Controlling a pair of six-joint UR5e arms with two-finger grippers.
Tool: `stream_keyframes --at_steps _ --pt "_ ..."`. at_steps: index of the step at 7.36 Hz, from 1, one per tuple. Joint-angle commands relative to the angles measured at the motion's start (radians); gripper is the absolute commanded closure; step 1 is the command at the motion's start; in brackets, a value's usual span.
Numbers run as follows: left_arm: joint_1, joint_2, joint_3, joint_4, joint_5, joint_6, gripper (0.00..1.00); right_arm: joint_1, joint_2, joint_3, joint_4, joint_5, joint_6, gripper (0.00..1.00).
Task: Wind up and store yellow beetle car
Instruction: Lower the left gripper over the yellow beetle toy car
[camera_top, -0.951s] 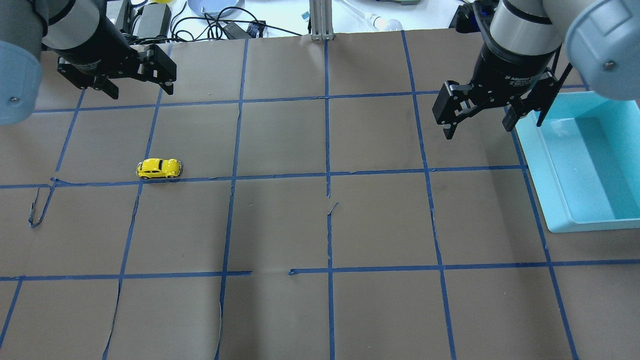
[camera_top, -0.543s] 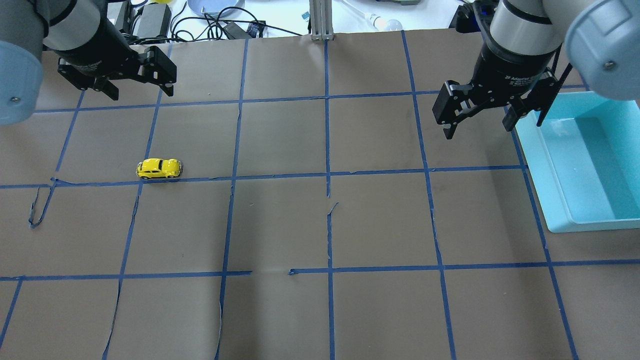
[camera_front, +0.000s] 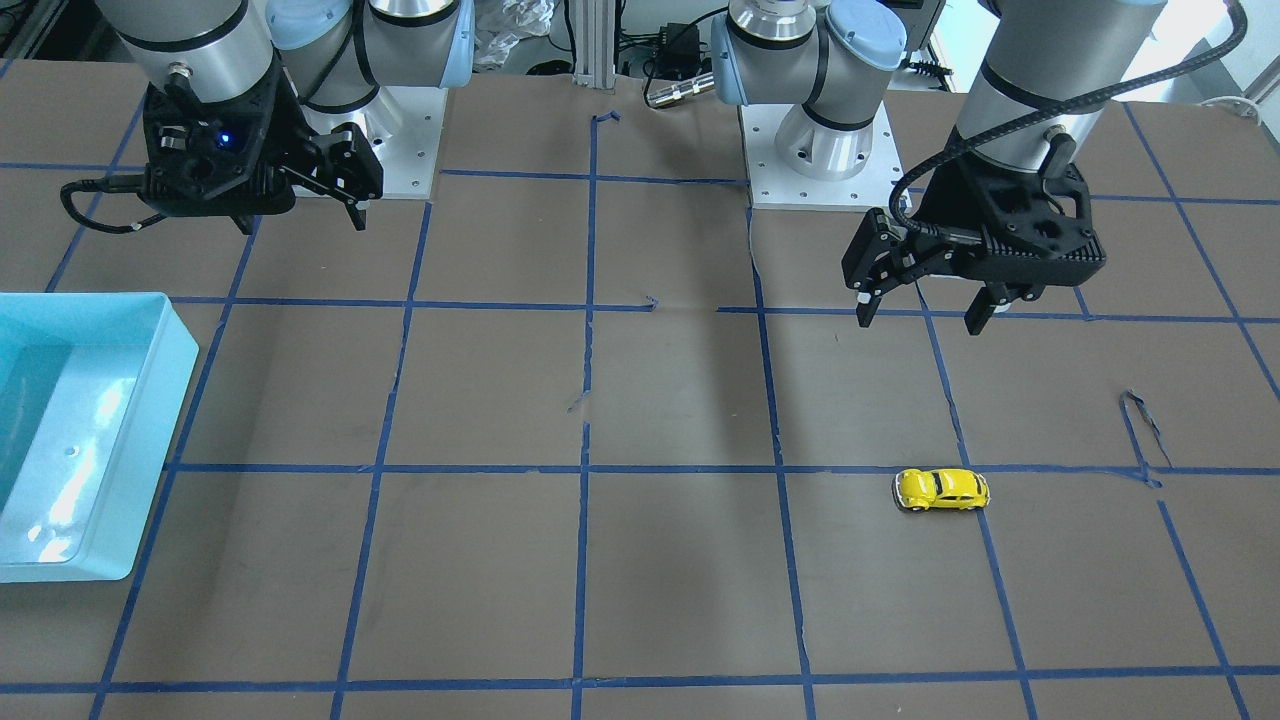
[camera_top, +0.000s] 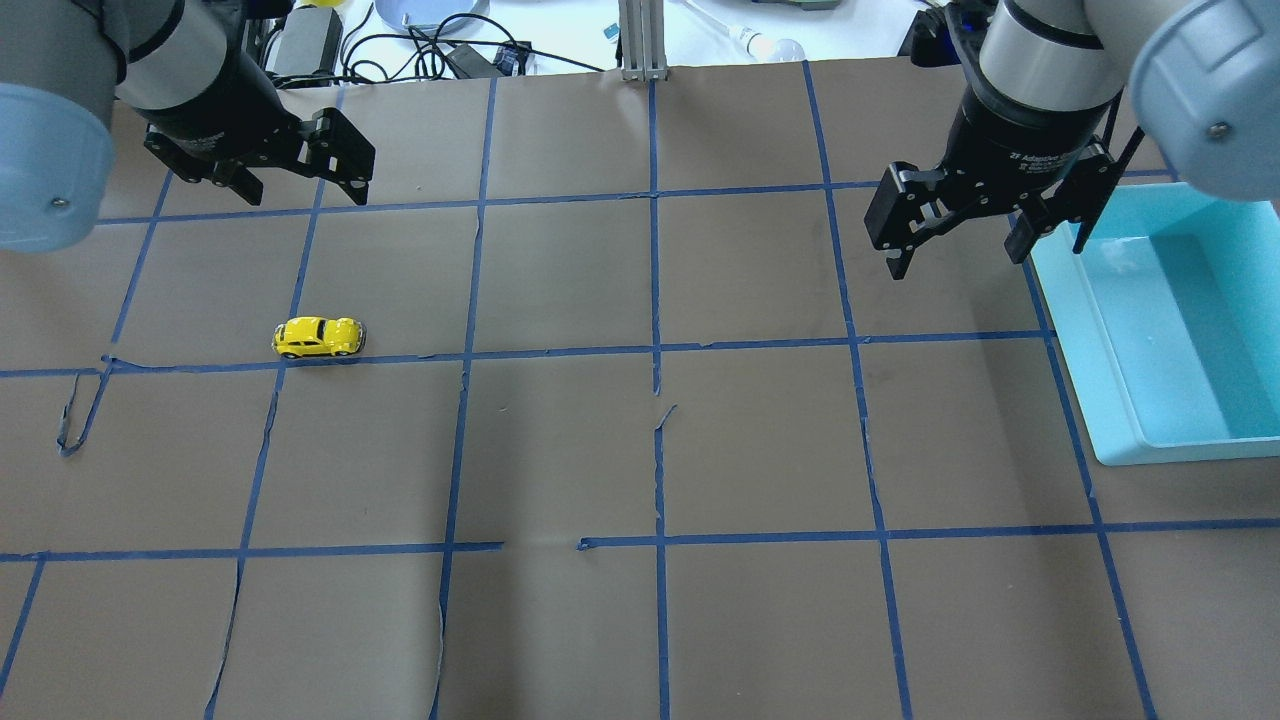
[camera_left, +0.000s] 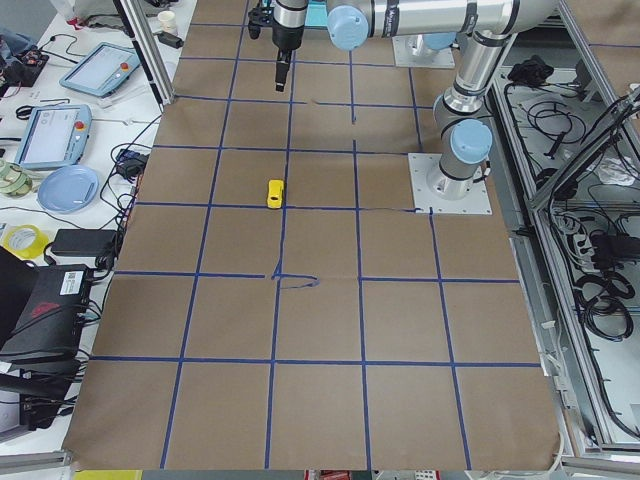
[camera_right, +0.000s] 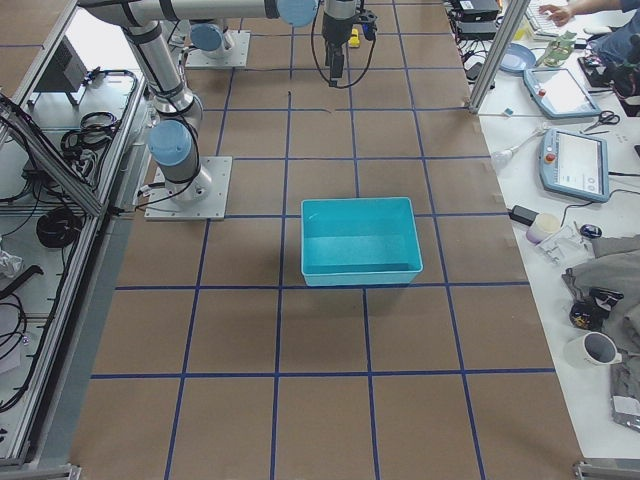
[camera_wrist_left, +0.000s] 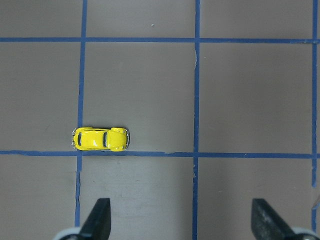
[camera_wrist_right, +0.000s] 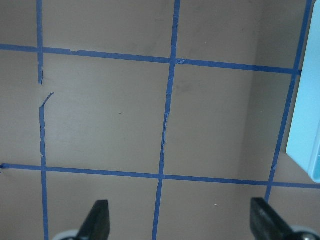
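The yellow beetle car (camera_top: 318, 337) stands on its wheels on the brown table paper, by a blue tape line on the left half; it also shows in the front view (camera_front: 941, 489) and the left wrist view (camera_wrist_left: 100, 139). My left gripper (camera_top: 300, 190) hangs open and empty above the table, behind the car and apart from it. Its fingers frame the bottom of the left wrist view. My right gripper (camera_top: 957, 260) is open and empty over the right half, next to the turquoise bin (camera_top: 1070, 300).
The turquoise bin (camera_front: 150, 400) sits on the table's right half with nothing visible in it. Blue tape lines cross the paper, torn and lifted in places (camera_top: 75, 420). Cables and a tablet lie beyond the far edge (camera_top: 420, 40).
My left gripper has shifted a little to the right and toward the car. The right arm and the car have not moved.
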Motion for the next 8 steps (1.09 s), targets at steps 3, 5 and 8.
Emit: stream_keyframes --at_steps 3,5,8 --pt "0.003 -0.016 -0.002 0.009 0.002 0.036 0.00 -0.001 0.001 0.000 -0.002 0.000 -0.002 0.00" --pt "0.010 -0.064 -0.004 0.021 -0.006 0.331 0.05 -0.001 0.000 0.000 -0.002 0.000 -0.002 0.00" --pt "0.113 -0.130 -0.083 0.081 0.007 1.025 0.04 -0.001 0.001 0.000 0.000 0.000 0.000 0.00"
